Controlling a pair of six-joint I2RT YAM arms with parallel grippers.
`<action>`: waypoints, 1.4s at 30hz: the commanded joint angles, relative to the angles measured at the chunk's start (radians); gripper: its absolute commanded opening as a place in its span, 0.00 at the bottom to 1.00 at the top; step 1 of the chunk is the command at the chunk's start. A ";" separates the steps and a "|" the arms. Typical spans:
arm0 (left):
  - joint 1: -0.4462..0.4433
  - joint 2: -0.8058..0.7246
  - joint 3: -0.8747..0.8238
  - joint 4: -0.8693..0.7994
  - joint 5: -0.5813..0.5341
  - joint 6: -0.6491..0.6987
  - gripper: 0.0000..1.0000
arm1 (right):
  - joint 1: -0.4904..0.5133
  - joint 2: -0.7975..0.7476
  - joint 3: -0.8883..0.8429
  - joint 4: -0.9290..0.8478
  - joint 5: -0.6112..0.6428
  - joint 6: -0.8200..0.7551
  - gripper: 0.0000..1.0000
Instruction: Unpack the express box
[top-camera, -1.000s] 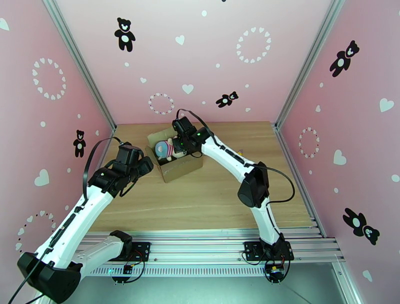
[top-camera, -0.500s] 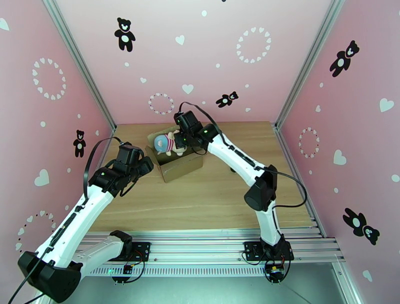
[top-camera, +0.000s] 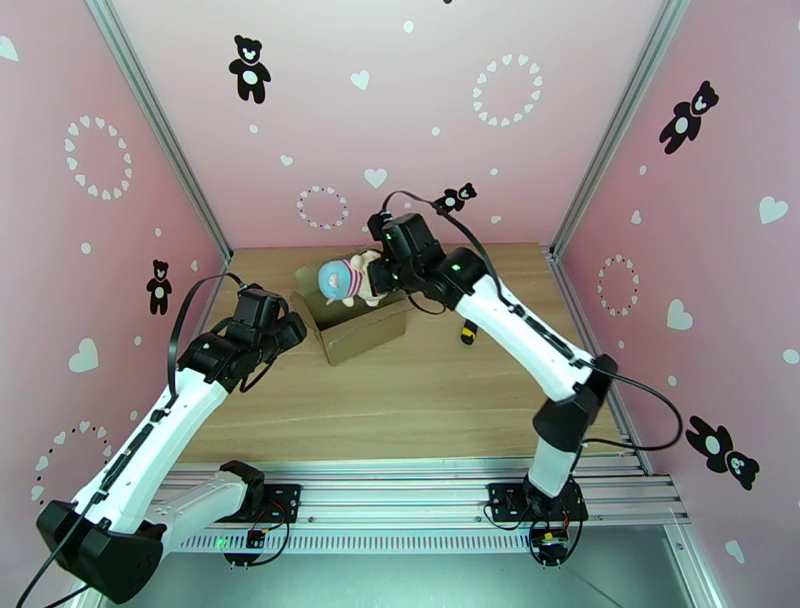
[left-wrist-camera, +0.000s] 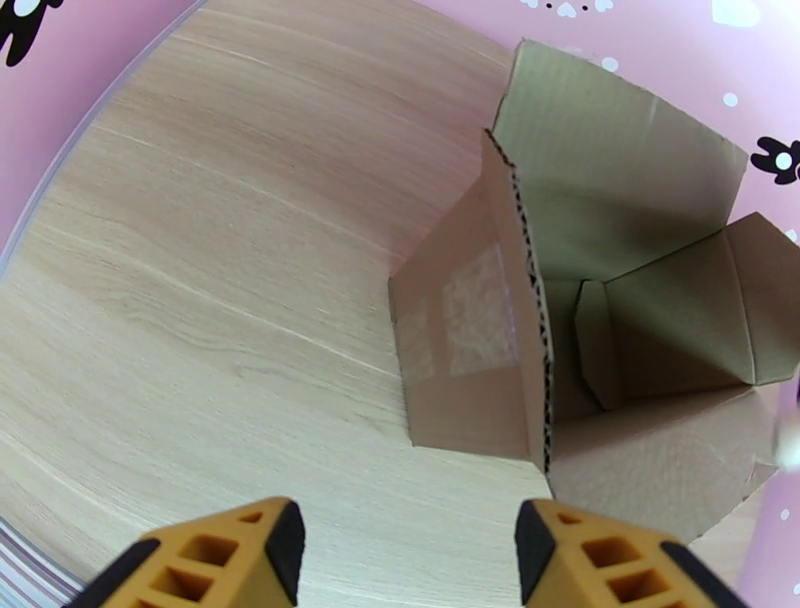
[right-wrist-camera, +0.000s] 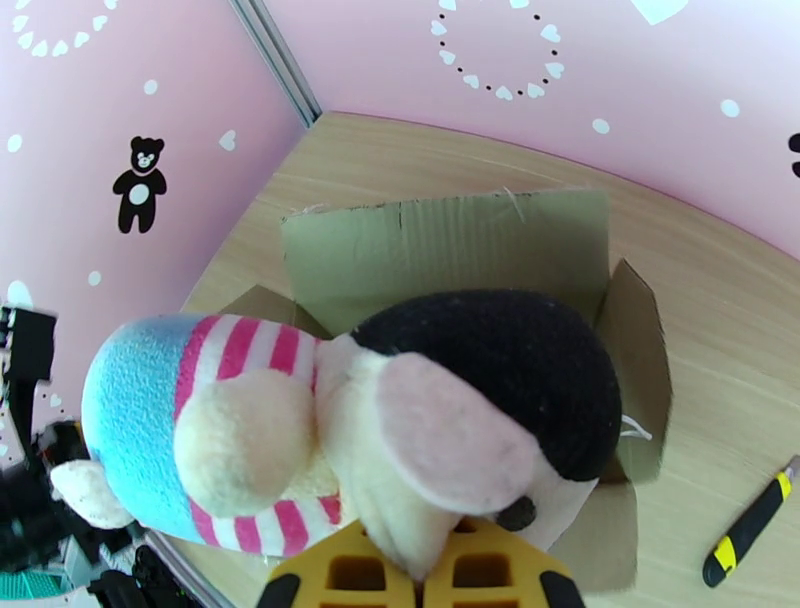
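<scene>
Express box (top-camera: 362, 338): top open, facing up, long axis roughly 8-to-2 o'clock
Right gripper (right-wrist-camera: 418, 572): clamped on plush toy (top-camera: 342, 281), just above box
Left gripper (left-wrist-camera: 404, 545): jaws apart, box's 8 o'clock

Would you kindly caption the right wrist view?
Right gripper holds plush toy above the opened express box; knife nearby.

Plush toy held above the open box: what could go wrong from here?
1. The right gripper pinches only a small bit of the plush toy near its head, so the toy may slip and drop into the express box.
2. The utility knife lies to the right of the box, where the toy could be set down on it.
</scene>
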 joint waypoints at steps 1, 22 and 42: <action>0.007 0.013 0.045 -0.022 -0.034 0.009 0.62 | 0.006 -0.111 -0.068 0.007 0.005 -0.006 0.00; 0.007 0.028 0.049 -0.033 -0.049 -0.012 0.63 | 0.015 -0.597 -0.728 -0.027 0.148 0.068 0.00; 0.007 0.069 0.025 -0.038 -0.070 -0.028 0.63 | 0.015 -0.355 -0.854 0.048 0.087 0.109 0.00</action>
